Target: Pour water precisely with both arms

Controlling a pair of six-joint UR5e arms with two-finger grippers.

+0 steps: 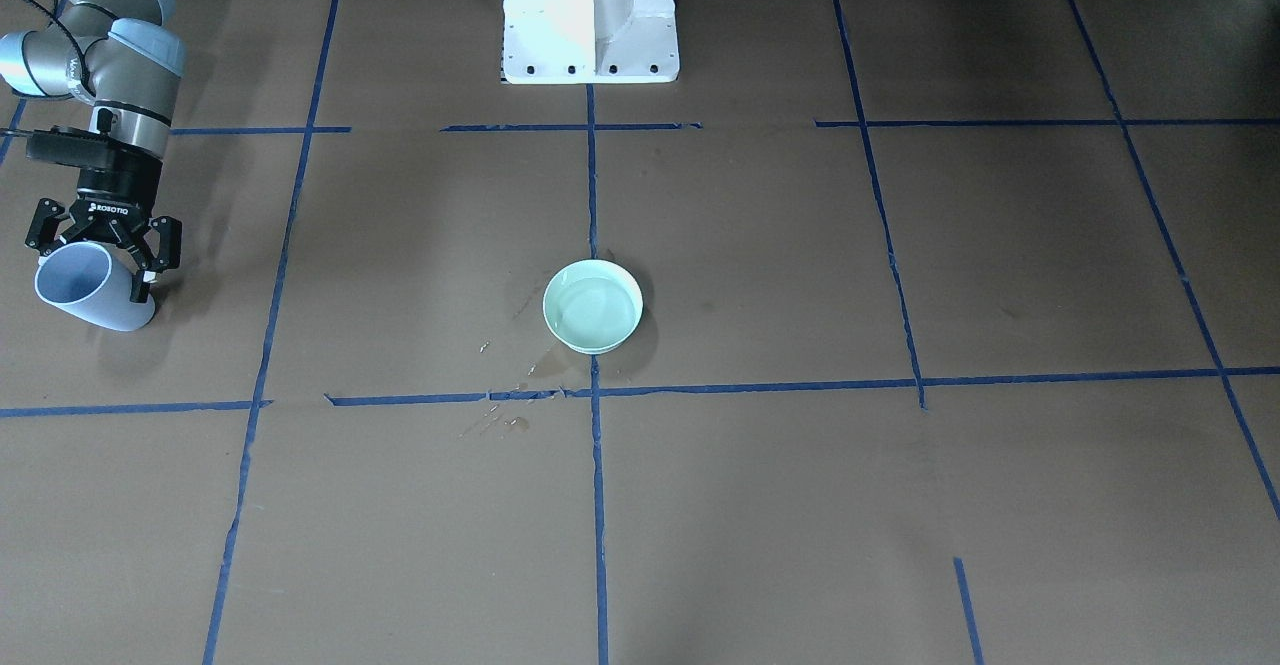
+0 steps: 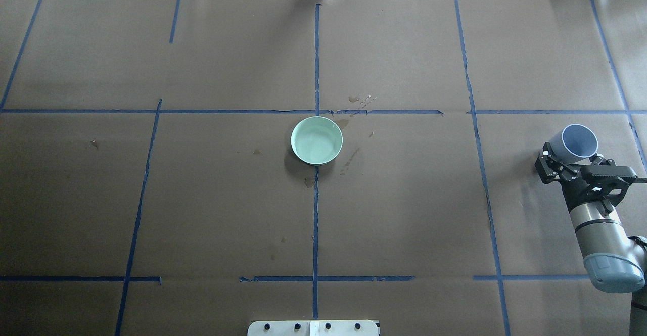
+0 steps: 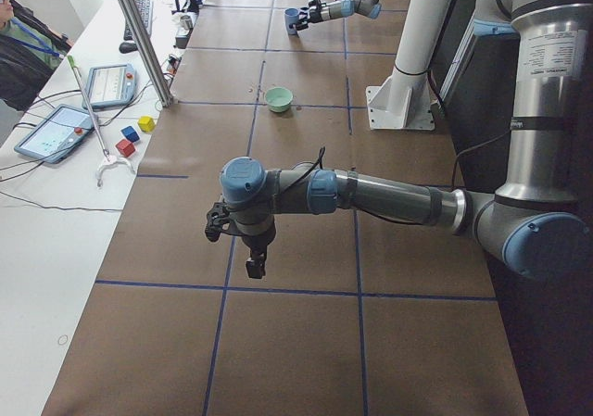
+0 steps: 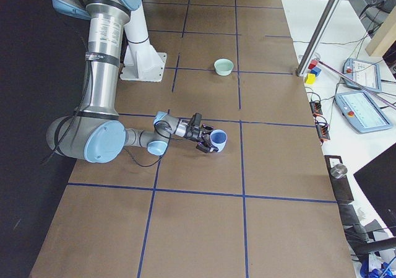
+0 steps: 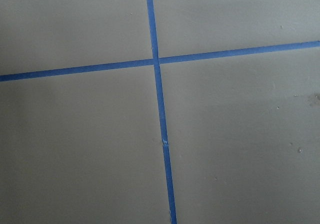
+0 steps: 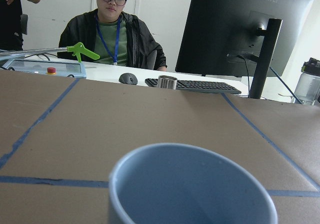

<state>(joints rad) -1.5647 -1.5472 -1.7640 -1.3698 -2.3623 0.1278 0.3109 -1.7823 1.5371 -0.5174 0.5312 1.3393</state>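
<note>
Blue cup [image 6: 192, 186] fills the bottom of the right wrist view, mouth open toward the camera; interior looks dry as far as visible. Right gripper [image 2: 566, 166] is open around this cup [image 2: 576, 141] at its lower wall, the cup standing upright with its mouth up, on the table [image 2: 404, 214] near the robot's right edge. Water [image 1: 594, 305] sits in the pale green bowl [image 1: 592, 306] at table centre, on a blue tape line [image 1: 597, 505]; surface clear and glossy. Spilt water shows as darker wet streaks and drops [image 1: 500, 410] just beside the bowl, on the far side from the robot. Right arm [image 2: 604, 240] reaches out low, wrist nearly horizontal. Left arm [image 3: 389, 198] is stretched across the table's left end, well apart from the bowl, its gripper [image 3: 255, 268] pointing straight down above the paper; it appears only in the left side view, with the fingers spread. Gripper body reads "ROBOTIQ" in the front view. Monitor [image 6: 245, 29] behind the table reads "HUAWEI".
</note>
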